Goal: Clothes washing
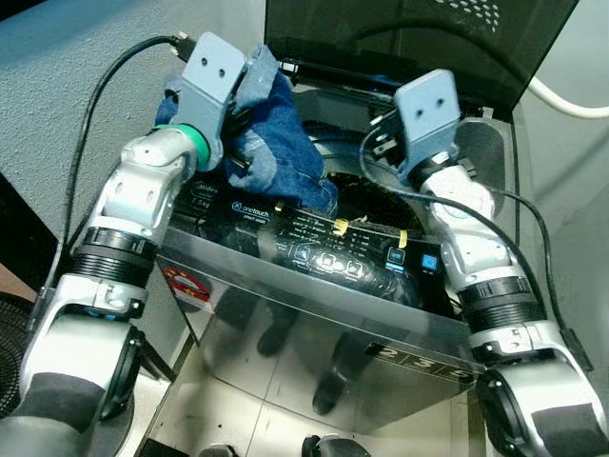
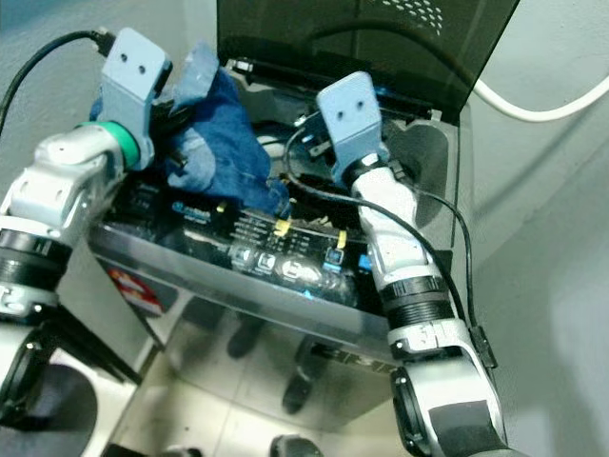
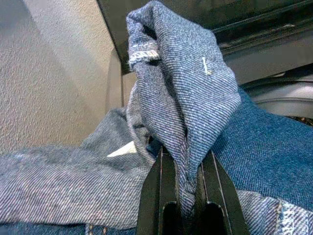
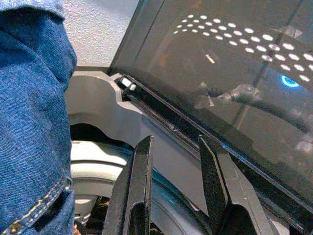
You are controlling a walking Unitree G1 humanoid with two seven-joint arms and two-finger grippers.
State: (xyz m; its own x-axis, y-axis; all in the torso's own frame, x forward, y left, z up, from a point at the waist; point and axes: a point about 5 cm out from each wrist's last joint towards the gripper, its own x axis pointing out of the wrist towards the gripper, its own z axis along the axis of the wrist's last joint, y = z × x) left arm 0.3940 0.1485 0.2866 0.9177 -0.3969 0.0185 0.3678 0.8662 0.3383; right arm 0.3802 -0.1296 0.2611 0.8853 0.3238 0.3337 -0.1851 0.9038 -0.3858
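Observation:
A pair of blue jeans (image 1: 281, 143) hangs bunched over the left rim of a top-loading washing machine (image 1: 314, 286) whose dark lid (image 1: 400, 38) stands raised. My left gripper (image 3: 184, 161) is shut on a fold of the denim (image 3: 186, 98), holding it above the tub opening. My right gripper (image 4: 176, 161) is open with nothing between its fingers, hovering over the right side of the opening near the lid hinge, with the jeans (image 4: 34, 112) hanging beside it. The white tub rim (image 4: 98, 161) shows below it.
The black control panel (image 1: 333, 248) runs along the machine's front edge, with yellow tape marks. A grey textured wall (image 1: 57, 95) stands to the left and a white hose (image 1: 571, 100) runs at the back right. Tiled floor reflects in the steel front.

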